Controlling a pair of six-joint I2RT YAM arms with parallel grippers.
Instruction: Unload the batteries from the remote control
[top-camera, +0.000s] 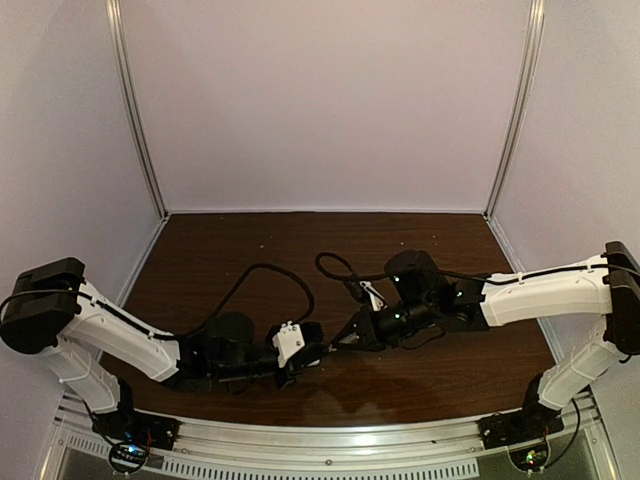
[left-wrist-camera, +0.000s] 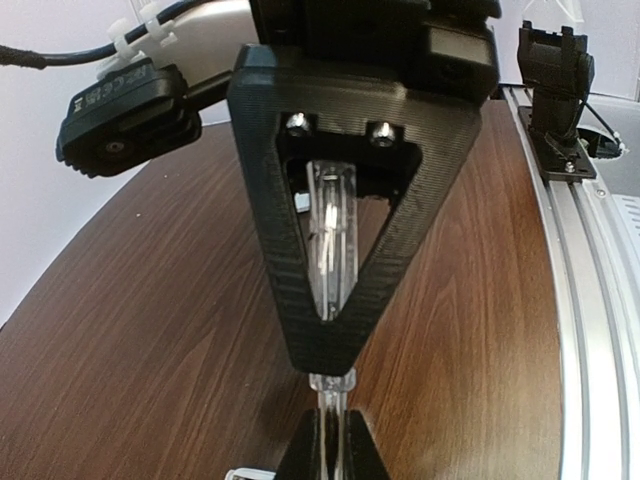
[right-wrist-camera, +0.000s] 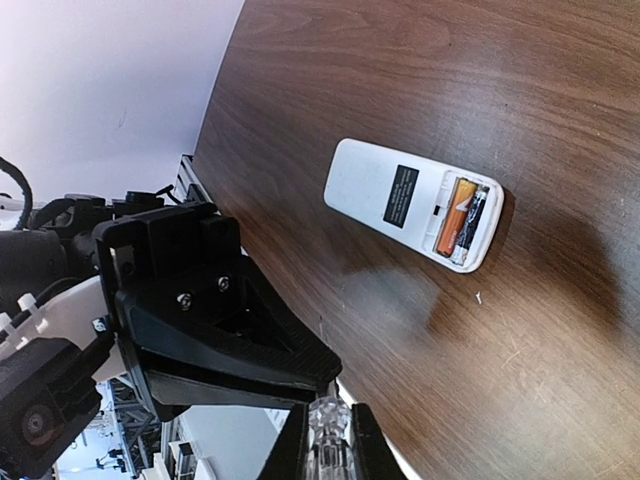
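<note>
The remote control (right-wrist-camera: 400, 195) lies back up on the brown table in the right wrist view. Its battery bay is open, with the orange battery (right-wrist-camera: 455, 212) and the dark battery (right-wrist-camera: 476, 222) side by side inside. I cannot make out the remote in the top view. My two grippers meet tip to tip at the table's near middle, left gripper (top-camera: 314, 352) and right gripper (top-camera: 341, 342). Both are shut on a clear-handled screwdriver (left-wrist-camera: 330, 240). My left gripper (left-wrist-camera: 335, 450) pinches its lower end, and my right gripper (right-wrist-camera: 327, 445) clamps the handle (right-wrist-camera: 328, 420).
A small white piece (left-wrist-camera: 245, 472) shows at the bottom edge of the left wrist view. Black cables (top-camera: 270, 275) loop over the table behind the grippers. Light walls enclose the table on three sides. An aluminium rail (left-wrist-camera: 590, 300) runs along the near edge.
</note>
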